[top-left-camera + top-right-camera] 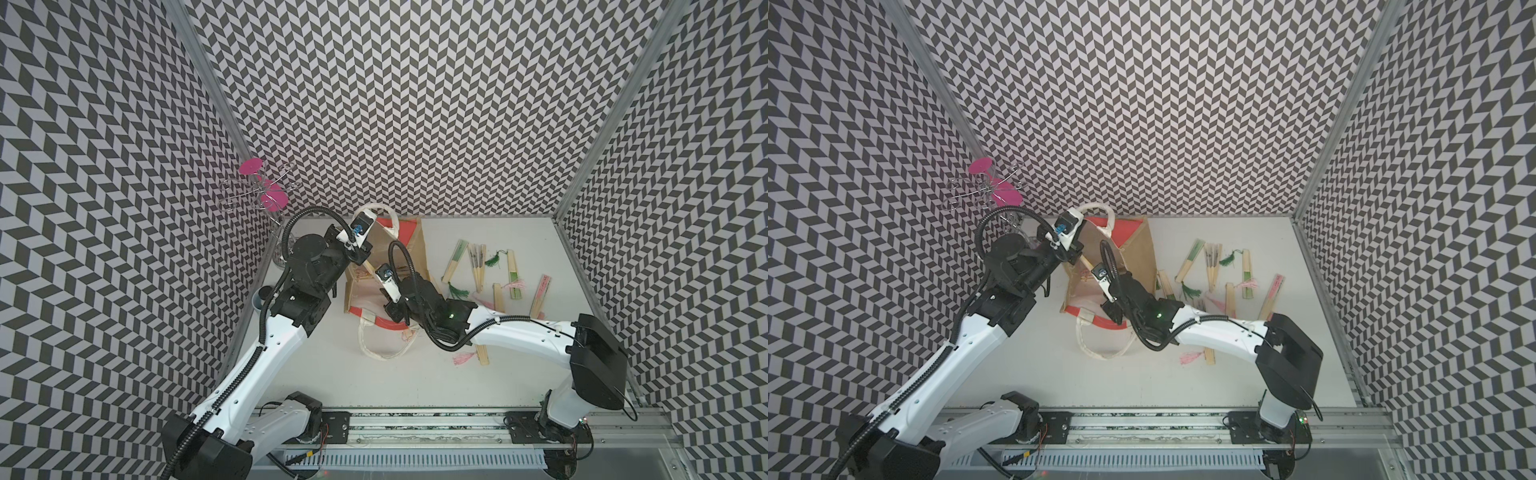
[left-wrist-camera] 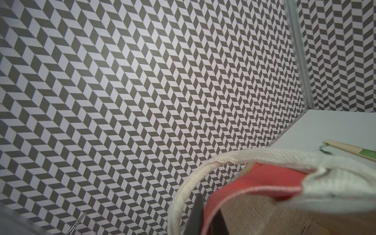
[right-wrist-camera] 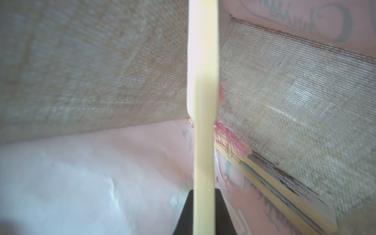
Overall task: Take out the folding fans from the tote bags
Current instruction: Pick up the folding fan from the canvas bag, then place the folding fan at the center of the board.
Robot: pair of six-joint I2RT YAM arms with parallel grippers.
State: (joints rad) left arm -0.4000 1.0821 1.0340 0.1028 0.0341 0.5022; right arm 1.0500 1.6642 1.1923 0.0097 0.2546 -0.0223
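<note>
A tan tote bag (image 1: pixel 415 249) sits on a white tabletop (image 1: pixel 374 382). The left fingers (image 2: pixel 198 213) pinch its red rim (image 2: pixel 254 179), holding the mouth open. Inside, the right fingers (image 3: pixel 221 219) clamp a pale bamboo fan (image 3: pixel 203 81) — another fan (image 3: pixel 274 183) lies beside it. The held fan is best drawn straight out along its length, clear of the pink tassel (image 3: pixel 230 138) — with the bag kept firm

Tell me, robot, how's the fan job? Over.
Left gripper shut on red-orange rim of boxy tan jute tote bag. Right gripper shut on slim pale-bamboo folding fan inside it. Another fan inside too. No blockage seen.
</note>
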